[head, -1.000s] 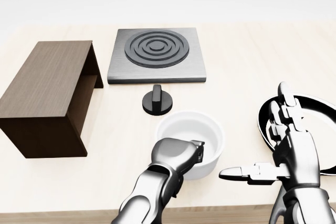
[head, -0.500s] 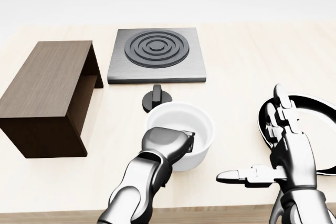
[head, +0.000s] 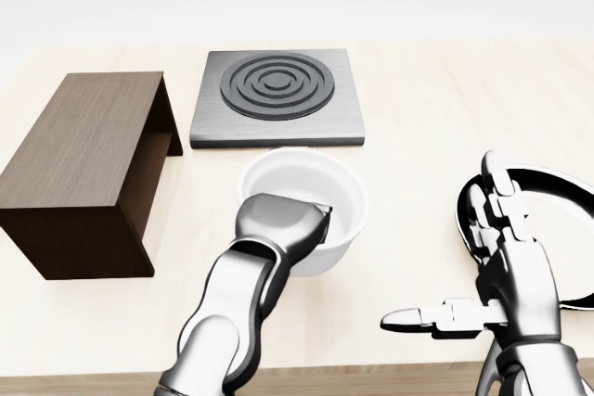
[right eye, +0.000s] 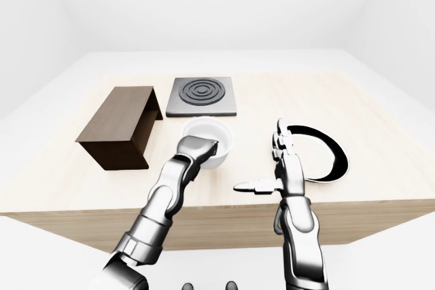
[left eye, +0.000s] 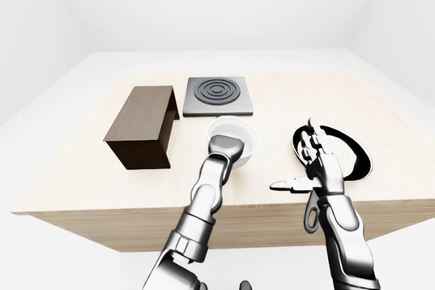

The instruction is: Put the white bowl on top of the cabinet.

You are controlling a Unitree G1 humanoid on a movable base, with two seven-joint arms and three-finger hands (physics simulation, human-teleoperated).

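Note:
The white bowl (head: 306,194) is in the middle of the head view, just below the stove plate, and looks raised off the table. My left hand (head: 314,218) is shut on the bowl's near rim, with the fingers inside the rim and the palm outside. The dark brown cabinet (head: 82,159) lies on the table at the left, its open side facing right, a short gap left of the bowl. My right hand (head: 457,261) is open and empty at the lower right, fingers upright and thumb pointing left.
A grey stove plate (head: 277,97) with dark rings lies at the top centre. A white pan (head: 557,199) with a black rim lies at the right, behind my right hand. The table's near edge (head: 371,373) runs along the bottom.
My left hand has carried the bowl up and to the left in the view. The bowl now covers the black knob below the stove plate. The right hand has barely moved.

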